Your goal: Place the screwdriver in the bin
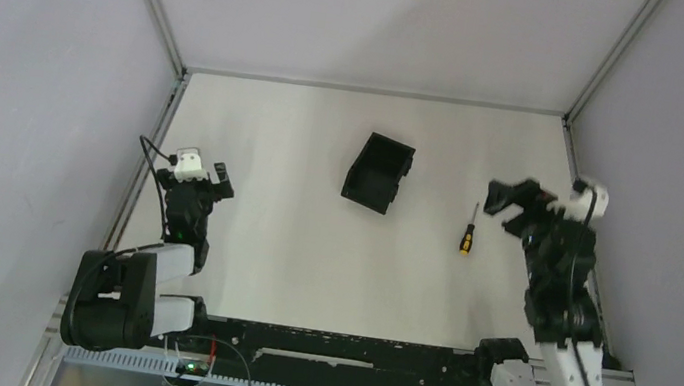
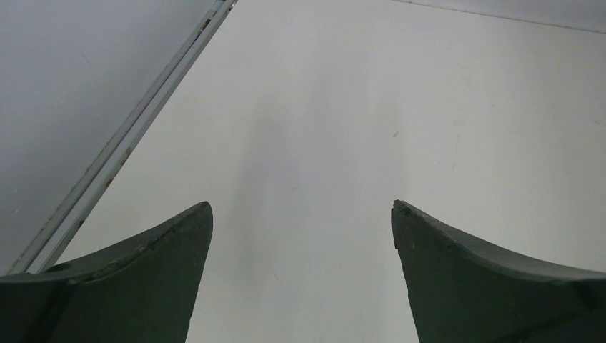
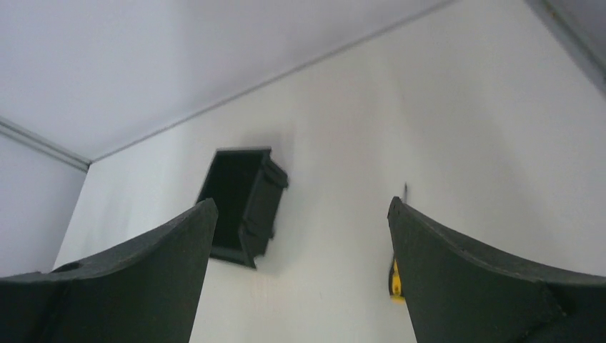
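The screwdriver, with a yellow and black handle and a thin dark shaft, lies flat on the table right of the bin, its tip pointing away from me. The black bin stands open-topped at mid table. My right gripper is open and empty, raised just right of the screwdriver. In the right wrist view the bin shows past my left finger, and the screwdriver's handle peeks out beside my right finger. My left gripper is open and empty over bare table at the left.
Grey walls enclose the white table on three sides, with metal rails along their base. A black rail runs along the near edge between the arm bases.
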Robot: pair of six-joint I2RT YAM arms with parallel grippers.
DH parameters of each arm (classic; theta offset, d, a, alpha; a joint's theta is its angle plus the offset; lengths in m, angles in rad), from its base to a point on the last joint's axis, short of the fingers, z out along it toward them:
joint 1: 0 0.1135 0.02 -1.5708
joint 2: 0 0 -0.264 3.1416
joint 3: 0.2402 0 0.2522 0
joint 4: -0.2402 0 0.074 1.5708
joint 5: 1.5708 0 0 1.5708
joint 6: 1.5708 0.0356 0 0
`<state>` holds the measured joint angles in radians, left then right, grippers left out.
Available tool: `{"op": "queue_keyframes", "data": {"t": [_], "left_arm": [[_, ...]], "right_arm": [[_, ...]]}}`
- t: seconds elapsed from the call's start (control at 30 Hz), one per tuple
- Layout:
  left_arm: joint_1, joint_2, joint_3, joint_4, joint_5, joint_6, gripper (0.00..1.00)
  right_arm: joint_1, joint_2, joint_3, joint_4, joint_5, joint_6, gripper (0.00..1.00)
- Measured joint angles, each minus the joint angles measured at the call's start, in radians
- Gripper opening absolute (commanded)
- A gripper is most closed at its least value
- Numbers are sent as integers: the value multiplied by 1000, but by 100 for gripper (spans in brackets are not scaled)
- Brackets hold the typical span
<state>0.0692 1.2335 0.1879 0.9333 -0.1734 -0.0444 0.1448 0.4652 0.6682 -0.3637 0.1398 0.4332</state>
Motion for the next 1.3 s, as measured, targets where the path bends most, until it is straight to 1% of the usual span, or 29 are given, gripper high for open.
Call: {"op": "queue_keyframes", "data": {"t": [0.07, 0.17, 0.23, 0.3, 0.4, 0.5, 0.6, 0.67, 0.8, 0.9, 0.97, 1.03, 1.07, 1.1, 1.23, 1.3], "left_arm": [[0, 0, 0, 0, 0, 0, 100], [0, 0, 0, 0, 0, 0, 100], [0, 0, 0, 0, 0, 0, 100], [0, 0, 0, 0, 0, 0, 100], [0, 0, 0, 0, 0, 0, 100], [0, 0, 0, 0, 0, 0, 100], [0, 0, 0, 0, 0, 0, 100], [0, 0, 0, 0, 0, 0, 100], [0, 0, 0, 0, 0, 0, 100], [0, 0, 0, 0, 0, 0, 100], [0, 0, 0, 0, 0, 0, 100], [0, 0, 0, 0, 0, 0, 100], [0, 0, 0, 0, 0, 0, 100], [0, 0, 0, 0, 0, 0, 100], [0, 0, 0, 0, 0, 0, 100], [0, 0, 0, 0, 0, 0, 100]], "right_arm": [[0, 178, 168, -27, 1, -20, 99], [-16, 450, 427, -117, 0, -48, 100], [-35, 603, 547, -172, -15, -61, 100], [-57, 748, 619, -219, -39, -69, 100], [-82, 931, 634, -281, -74, -73, 99], [-92, 1116, 628, -356, -100, -80, 94], [-93, 1236, 609, -386, -113, -88, 91], [-93, 1286, 585, -389, -126, -89, 88], [-93, 1345, 540, -383, -145, -92, 72], [-93, 1386, 533, -378, -148, -100, 54], [-93, 1386, 532, -376, -143, -111, 35], [-97, 1388, 532, -378, -130, -121, 13], [-99, 1388, 532, -379, -129, -125, 5], [-103, 1388, 533, -380, -135, -129, 0], [-103, 1390, 565, -415, -126, -141, 0], [-103, 1390, 628, -482, -122, -148, 0]]}}
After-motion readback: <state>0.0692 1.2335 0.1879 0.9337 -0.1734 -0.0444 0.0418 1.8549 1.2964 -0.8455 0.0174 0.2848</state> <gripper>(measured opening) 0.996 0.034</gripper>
